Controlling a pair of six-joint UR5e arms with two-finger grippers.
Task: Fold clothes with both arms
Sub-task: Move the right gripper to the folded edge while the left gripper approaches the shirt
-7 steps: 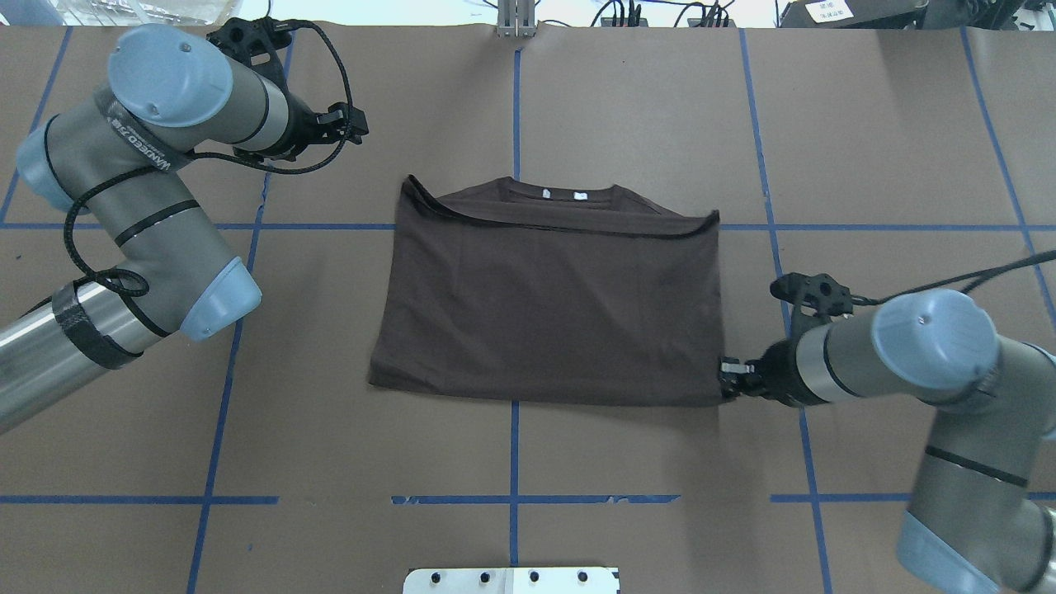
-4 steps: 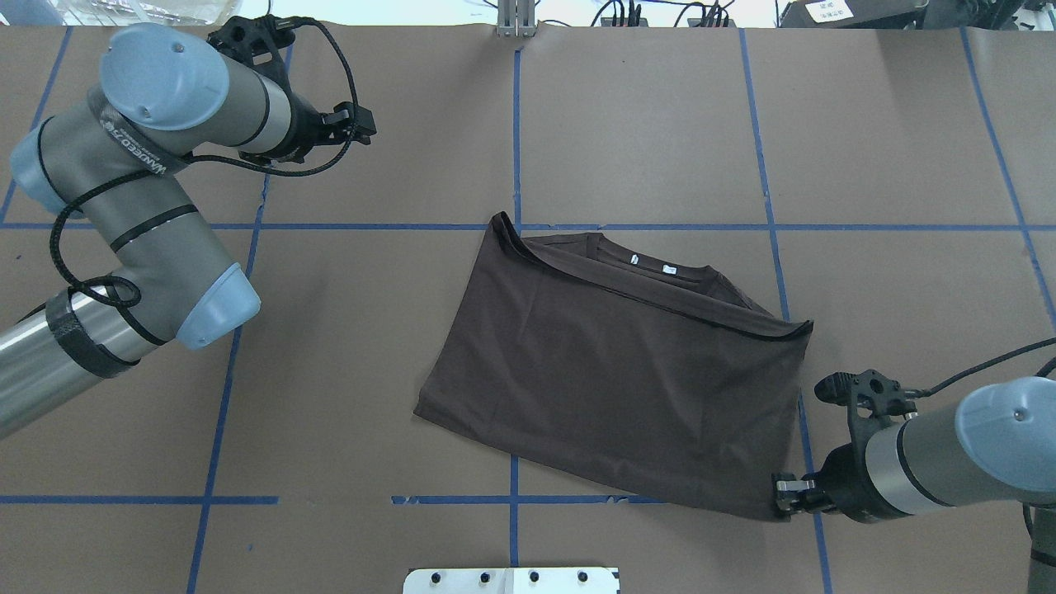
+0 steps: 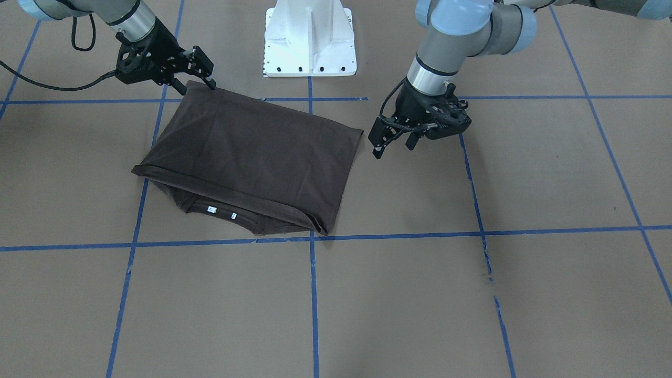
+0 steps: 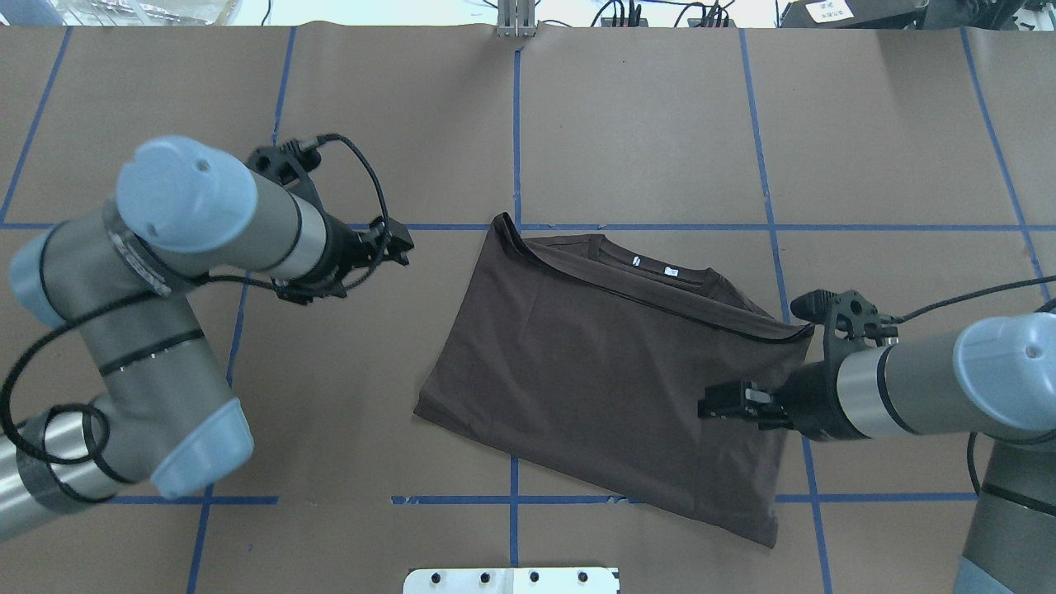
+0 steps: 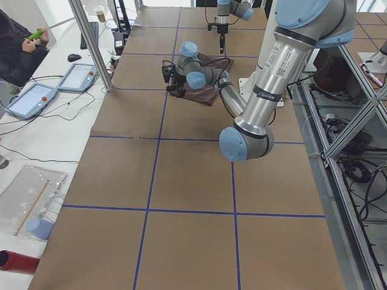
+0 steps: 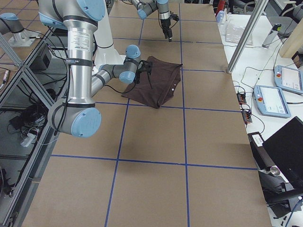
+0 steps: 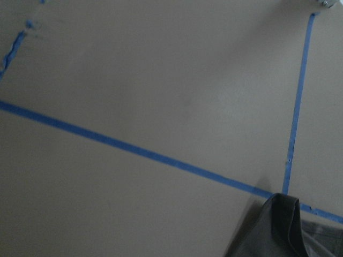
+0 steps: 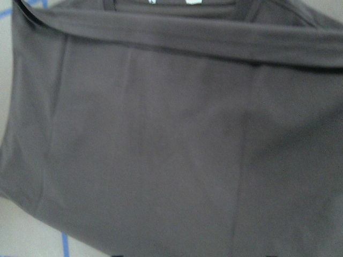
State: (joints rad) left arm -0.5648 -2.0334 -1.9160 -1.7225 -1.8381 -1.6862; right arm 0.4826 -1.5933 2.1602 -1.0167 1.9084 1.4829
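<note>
The dark brown T-shirt [image 4: 610, 379] lies folded and turned at an angle on the brown table; its collar with white tags [image 4: 652, 264] shows at the far edge. It also shows in the front view [image 3: 247, 152] and fills the right wrist view [image 8: 171, 134]. My right gripper [image 4: 703, 408] hovers over the shirt's right part, open and empty; in the front view [image 3: 202, 76] it appears by the corner nearest my base. My left gripper [image 4: 404, 246] is open and empty, left of the shirt's far left corner, apart from it [image 3: 392, 147]. That corner shows in the left wrist view [image 7: 278, 230].
Blue tape lines [image 4: 516, 124] grid the brown table cover. My white base pedestal [image 3: 310, 37] stands at the near edge. An operator [image 5: 18, 42] and tablets [image 5: 30, 99] are beyond the far edge; a pendant [image 6: 272, 101] lies there too.
The right gripper dragged and turned the shirt, then let go of its near right corner and moved up over the shirt. The left arm swung in toward the shirt's far left corner.
</note>
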